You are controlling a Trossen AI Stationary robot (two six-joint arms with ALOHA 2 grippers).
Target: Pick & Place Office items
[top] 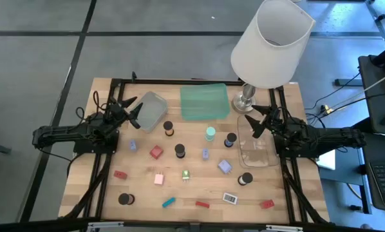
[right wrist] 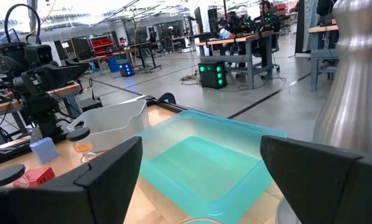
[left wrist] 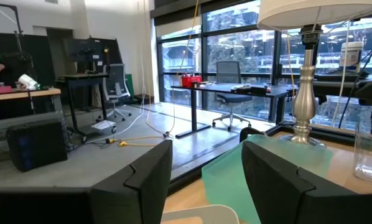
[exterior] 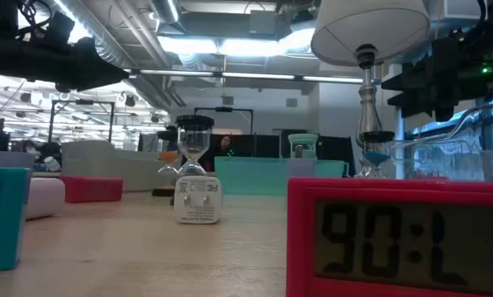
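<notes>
Left gripper (top: 133, 107) hovers at the grey tray (top: 150, 109), fingers (left wrist: 142, 180) parted, nothing between them. Right gripper (top: 256, 120) hangs over the clear tray (top: 255, 154), jaws spread wide, empty. Both arms are largely cut off in the low view. Lamp (top: 270, 45) shade hides part of the table's far corner; its base (top: 245, 100) stands beside the green tray (top: 204, 102). All three trays hold nothing that can be made out. Office items lie scattered on the table (top: 141, 187): red block (top: 156, 152), mint-green cap (top: 210, 133), teal bar (top: 169, 202), and black cylinder (top: 179, 150). Small labels unreadable.
</notes>
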